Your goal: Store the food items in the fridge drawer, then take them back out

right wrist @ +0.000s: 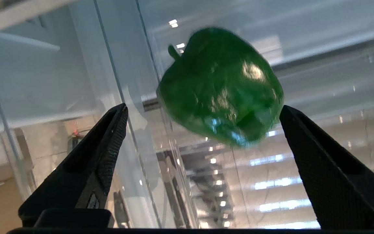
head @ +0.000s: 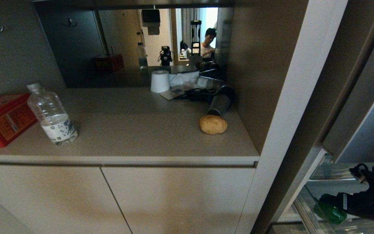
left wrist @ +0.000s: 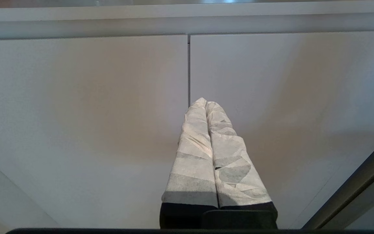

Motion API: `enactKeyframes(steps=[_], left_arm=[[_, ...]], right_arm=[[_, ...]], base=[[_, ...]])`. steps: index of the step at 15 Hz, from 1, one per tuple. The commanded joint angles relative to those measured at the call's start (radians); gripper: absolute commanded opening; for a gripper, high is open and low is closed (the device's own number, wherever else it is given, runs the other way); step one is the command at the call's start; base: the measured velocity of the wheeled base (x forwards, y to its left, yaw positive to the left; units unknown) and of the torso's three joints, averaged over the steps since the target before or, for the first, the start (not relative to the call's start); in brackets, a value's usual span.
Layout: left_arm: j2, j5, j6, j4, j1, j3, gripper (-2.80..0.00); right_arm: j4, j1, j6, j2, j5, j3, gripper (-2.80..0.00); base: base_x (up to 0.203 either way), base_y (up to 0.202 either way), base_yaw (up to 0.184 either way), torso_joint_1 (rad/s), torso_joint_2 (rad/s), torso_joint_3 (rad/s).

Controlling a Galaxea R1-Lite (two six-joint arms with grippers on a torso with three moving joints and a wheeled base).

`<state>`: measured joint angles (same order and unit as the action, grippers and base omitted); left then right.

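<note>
The right gripper point(right wrist: 203, 117) reaches into the clear fridge drawer point(right wrist: 320, 182) at the lower right, its jaws spread wide on either side of the green bell pepper point(right wrist: 221, 86) and holding nothing; whether the pepper touches the drawer floor cannot be told. The potato point(head: 213, 124) lies on the table point(head: 135, 130), well apart from the water bottle point(head: 52, 114) and the red tin box point(head: 2, 117). The left gripper point(left wrist: 205, 103) hangs parked before the cabinet doors point(left wrist: 83, 113), its jaws pressed together.

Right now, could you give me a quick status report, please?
Right pincer open in the fridge drawer, bell pepper loose between its fingers. Left pincer shut, parked. Potato on counter.
</note>
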<state>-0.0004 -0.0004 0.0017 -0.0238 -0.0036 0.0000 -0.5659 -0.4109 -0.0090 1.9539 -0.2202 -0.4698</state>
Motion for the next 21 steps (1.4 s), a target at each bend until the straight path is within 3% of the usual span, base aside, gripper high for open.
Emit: enactKeyframes(steps=[1, 14, 19, 21], left_arm=[[0.0, 0.0, 0.0, -0.001, -0.001, 0.011, -2.8], [0.0, 0.0, 0.0, 0.0, 0.001, 0.01, -2.8], [0.0, 0.0, 0.0, 0.001, 0.001, 0.011, -2.8], [0.0, 0.0, 0.0, -0.001, 0.001, 0.009, -2.8]], right_arm=[[-0.072, 0.001, -0.005, 0.057, -0.002, -0.001, 0.0], [-0.103, -0.002, -0.006, 0.137, 0.001, -0.016, 0.0], [-0.101, -0.084, -0.013, 0.088, 0.027, 0.015, 0.0], [-0.098, -0.146, -0.063, 0.064, 0.043, 0.028, 0.0]], base=[[0.0, 0.0, 0.0, 0.0, 0.0, 0.0], [0.0, 0.0, 0.0, 0.0, 0.0, 0.0], [0.0, 0.0, 0.0, 0.0, 0.0, 0.0], [0.0, 0.0, 0.0, 0.0, 0.0, 0.0]])
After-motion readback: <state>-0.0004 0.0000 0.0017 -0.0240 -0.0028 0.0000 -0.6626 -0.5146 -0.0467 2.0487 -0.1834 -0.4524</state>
